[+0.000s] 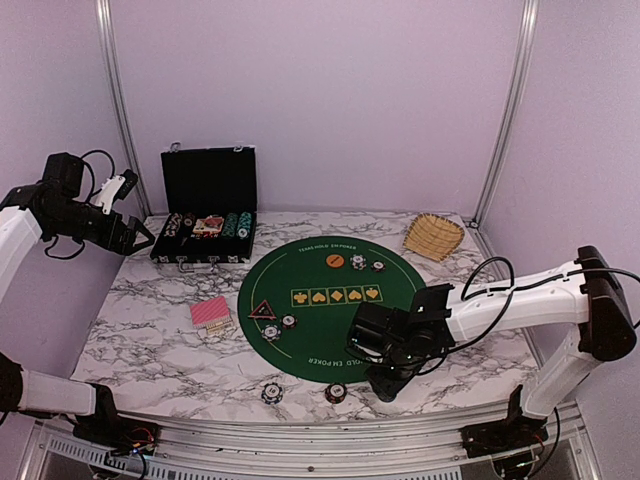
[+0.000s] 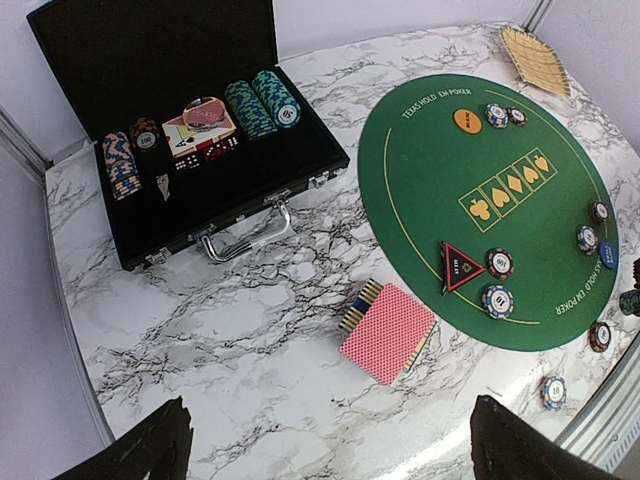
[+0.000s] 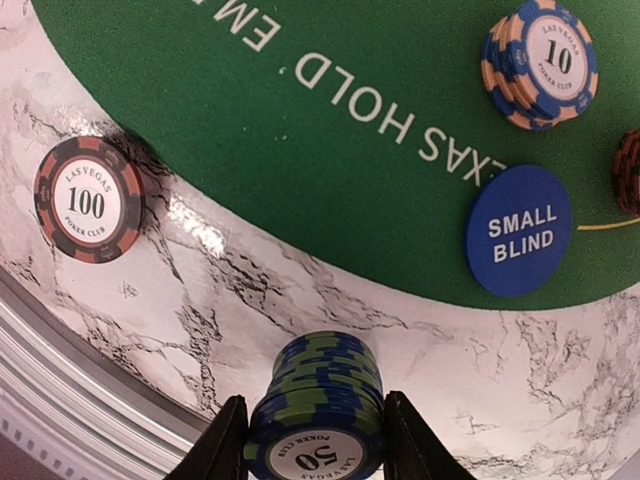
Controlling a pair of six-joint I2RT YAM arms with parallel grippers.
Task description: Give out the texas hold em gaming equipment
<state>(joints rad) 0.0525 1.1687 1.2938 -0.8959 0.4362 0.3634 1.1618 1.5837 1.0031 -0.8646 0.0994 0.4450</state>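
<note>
Pinching the 50s stack (image 3: 318,395) snug between right gripper (image 3: 315,415) fingers (image 3: 228,445) just off the green mat (image 3: 300,120), probably for handing out.

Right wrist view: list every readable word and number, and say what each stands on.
"LAS VEGAS 100 POKER CLUB": black-red chip.
"LAS VEGAS 10": top of the blue-orange chip stack.
"SMALL BLIND": blue button.
"POKER CLUB 50", upside down: blue-green chip stack between the jaws.
"XAS HOLD' EM", upside down and cut off: green mat.
Dark red chip at the right edge: unreadable.
</note>
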